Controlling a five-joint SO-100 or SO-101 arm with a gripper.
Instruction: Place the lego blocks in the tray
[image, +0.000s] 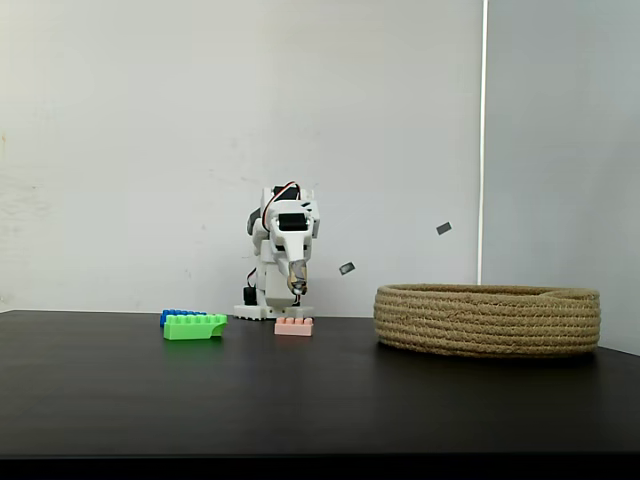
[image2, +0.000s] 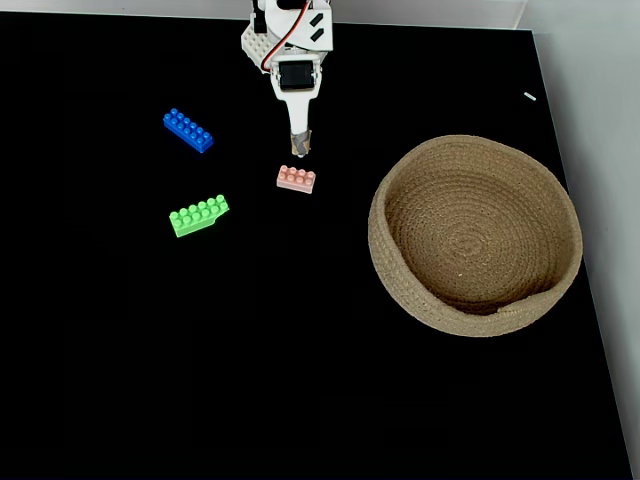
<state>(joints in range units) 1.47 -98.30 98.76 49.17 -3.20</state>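
While 3 lego blocks lie on the black worktop (image2: 300, 350), the tray (image2: 475, 235) sits at 3 o'clock of them, holding none. Seen from above, the pink brick (image2: 296, 179) is nearest the tray, the green brick (image2: 198, 215) at its 8 o'clock, the blue brick (image2: 187, 130) at its 10 o'clock. Folded low, the white arm (image2: 290, 45) points its fingers (image2: 300, 143) down just above the pink brick (image: 294, 326); they are shut, holding nothing.
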